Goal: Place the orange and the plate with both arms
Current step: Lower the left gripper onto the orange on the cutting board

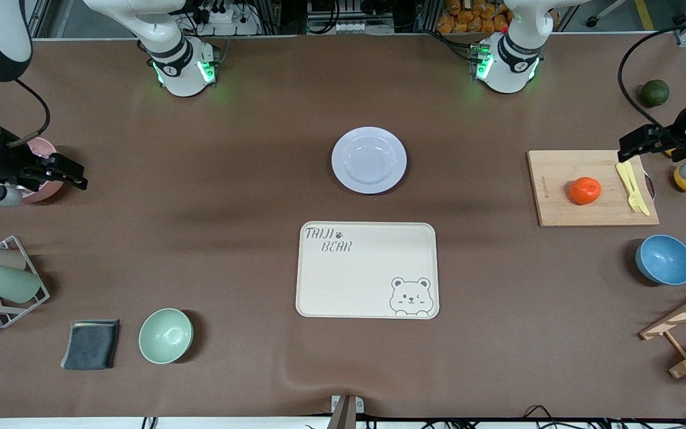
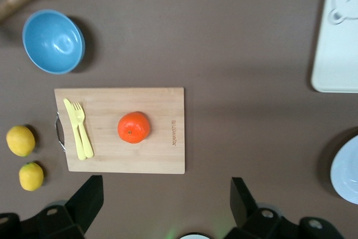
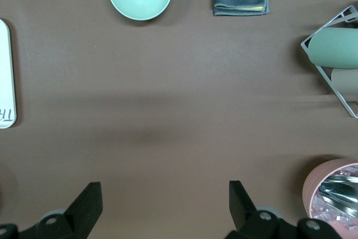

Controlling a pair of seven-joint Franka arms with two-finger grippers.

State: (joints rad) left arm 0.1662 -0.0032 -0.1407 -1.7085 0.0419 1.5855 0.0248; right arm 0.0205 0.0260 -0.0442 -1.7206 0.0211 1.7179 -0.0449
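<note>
Orange (image 1: 585,190) sits on the cutting board (image 1: 557,205), toward the left arm's end from the bear tray (image 1: 367,269); plate (image 1: 368,159) lies just farther from the front camera than that tray. Nothing is grasped yet. Our left gripper (image 1: 633,145) hangs spread over the board's edge, our right gripper (image 1: 63,171) spread and empty by the pink bowl (image 1: 44,168). Next, we judge, each must descend and close.

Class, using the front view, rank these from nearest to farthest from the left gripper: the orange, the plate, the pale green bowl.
The left gripper hangs open over the cutting board's edge, at the left arm's end of the table.
1. The orange, on the cutting board, just below the gripper.
2. The plate, mid-table.
3. The pale green bowl, toward the right arm's end, near the front camera.
</note>
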